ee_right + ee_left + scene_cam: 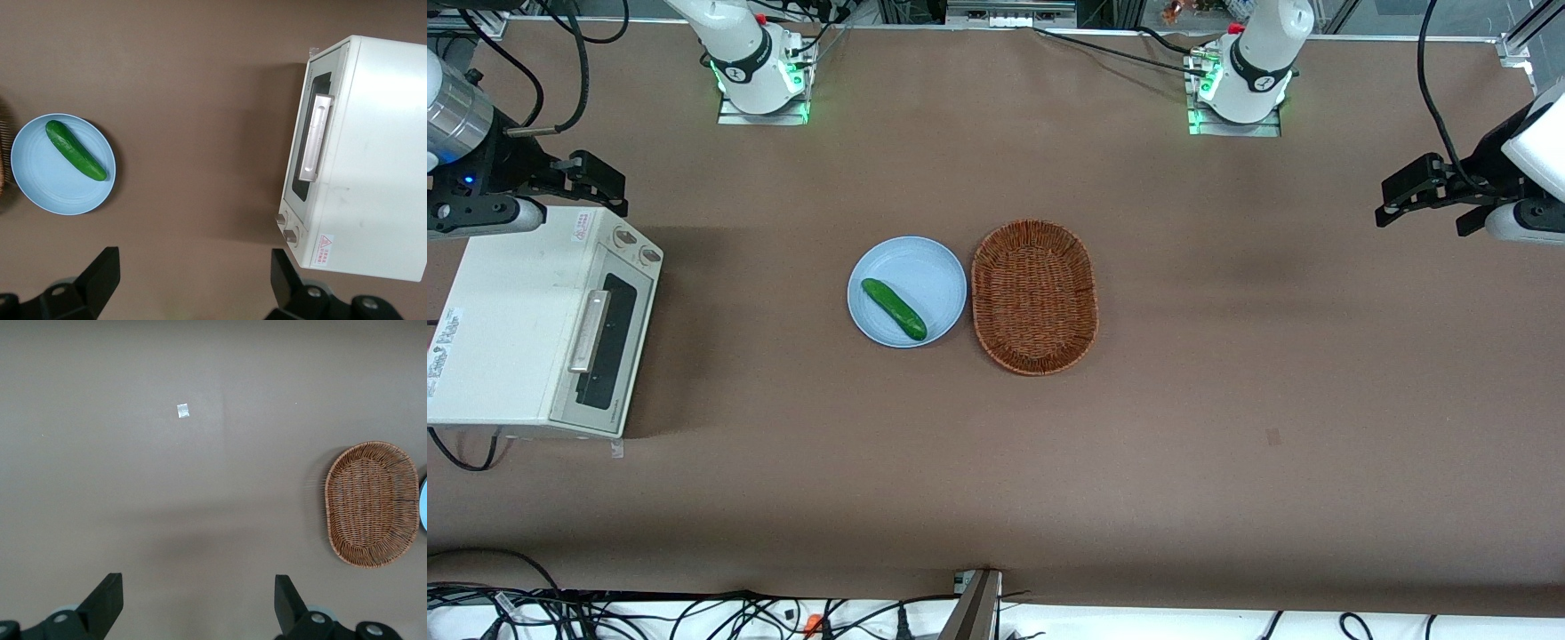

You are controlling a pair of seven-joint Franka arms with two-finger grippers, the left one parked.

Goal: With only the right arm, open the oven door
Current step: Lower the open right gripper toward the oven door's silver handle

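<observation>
The claw (596, 182) hangs with fingers (100, 270) spread apart, gripping nothing, above the toaster oven's (507, 320) knob end. The oven door (605, 342) is shut, its silver handle (590, 331) untouched, bare bench (783, 444) before it. Nearby, a blue plate (938, 276) carries a cucumber (894, 309), beside a wicker basket (1034, 296) with nothing in it.

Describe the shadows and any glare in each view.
Front view: the oven casts a soft shadow toward the plate; green base-light glow. Right wrist view: open claw above the table, shadow in front of the oven door. Left wrist view: faint dark band, no glare.
</observation>
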